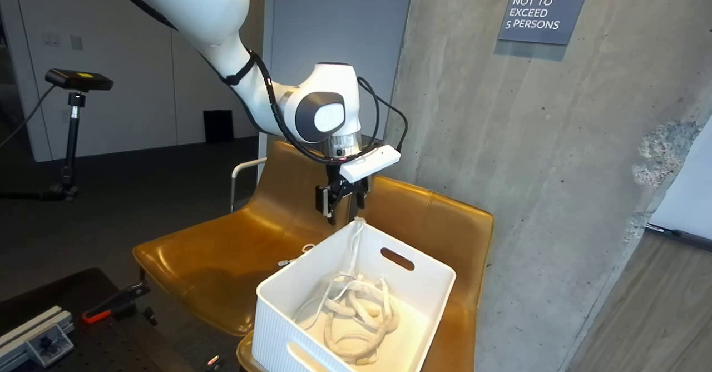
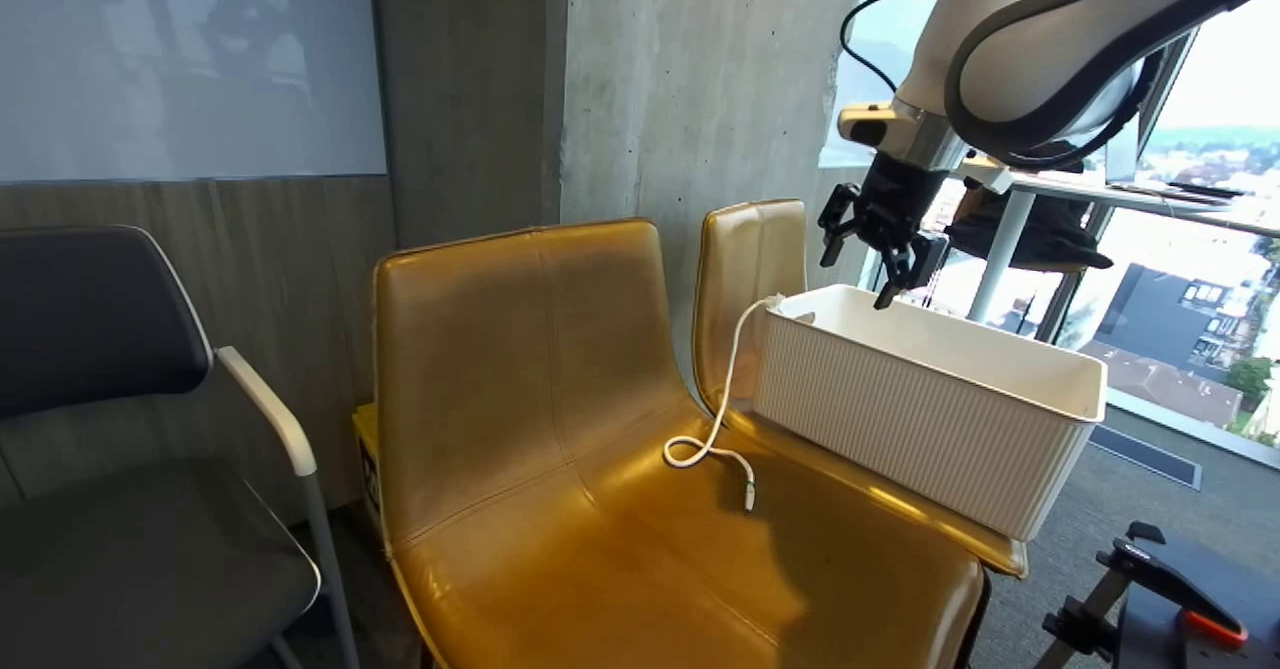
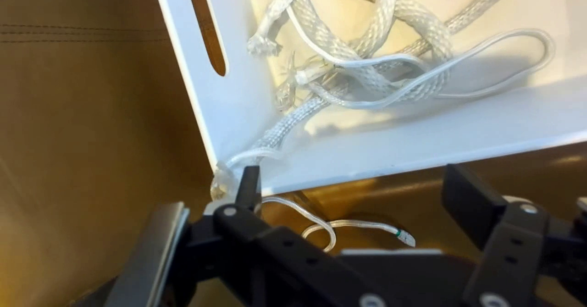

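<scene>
Two black fingers [image 3: 467, 203] of the gripper [image 3: 353, 181] stand wide apart with nothing held between them. The gripper points down at one corner of a white plastic storage bin [image 1: 428, 280], just above the rim; whether a fingertip touches anything at that corner cannot be told. The bin, ribbed on the outside and with an oval handle slot [image 1: 397, 259] in each short end, rests on the seat of a golden-brown leather chair [image 1: 445, 216]. Inside, a thick braided rope [image 3: 433, 31] lies in loose, crossing coils on the base, one frayed end [image 3: 264, 45] near a slotted wall. A thin white cord [image 3: 527, 32] loops over the coils, and a braided length climbs to the corner beneath the gripper, where a frayed, translucent clump [image 3: 222, 183] sits at the rim. Outside the bin, a thin outer cord [image 2: 735, 354] hangs from that corner, makes a small loop on the seat of the adjoining chair [image 2: 480, 369] and ends in a pale tip with a green band [image 3: 398, 232]; whether it joins the strands inside cannot be made out.
</scene>
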`<state>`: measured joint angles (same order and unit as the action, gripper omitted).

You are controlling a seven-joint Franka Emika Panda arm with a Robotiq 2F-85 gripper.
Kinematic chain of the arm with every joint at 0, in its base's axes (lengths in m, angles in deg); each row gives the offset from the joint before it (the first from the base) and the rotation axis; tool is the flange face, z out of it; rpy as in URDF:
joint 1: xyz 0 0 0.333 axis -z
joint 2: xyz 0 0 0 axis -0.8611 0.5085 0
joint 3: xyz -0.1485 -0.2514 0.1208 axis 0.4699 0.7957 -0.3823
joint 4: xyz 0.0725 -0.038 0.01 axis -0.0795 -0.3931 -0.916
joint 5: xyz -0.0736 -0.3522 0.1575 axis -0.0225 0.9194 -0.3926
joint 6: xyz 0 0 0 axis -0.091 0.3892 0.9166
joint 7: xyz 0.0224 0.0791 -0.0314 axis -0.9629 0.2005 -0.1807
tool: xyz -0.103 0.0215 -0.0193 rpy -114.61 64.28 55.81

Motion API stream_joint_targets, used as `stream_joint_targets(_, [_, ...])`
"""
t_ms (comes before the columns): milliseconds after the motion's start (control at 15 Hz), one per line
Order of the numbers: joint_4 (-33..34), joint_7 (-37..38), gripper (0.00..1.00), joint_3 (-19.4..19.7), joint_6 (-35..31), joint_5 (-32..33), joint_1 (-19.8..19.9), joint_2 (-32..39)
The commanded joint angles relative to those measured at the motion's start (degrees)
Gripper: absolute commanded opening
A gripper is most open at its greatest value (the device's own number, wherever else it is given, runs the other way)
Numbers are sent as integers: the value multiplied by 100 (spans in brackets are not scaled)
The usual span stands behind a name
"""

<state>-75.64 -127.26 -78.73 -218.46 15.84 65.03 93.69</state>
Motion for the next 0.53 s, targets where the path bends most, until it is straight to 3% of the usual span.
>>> stream_joint_targets(0, [891,3,100,-359,497,27,41,468])
stream_joint_targets(467, [2416,-68,100,-723,935,39,-19,1593])
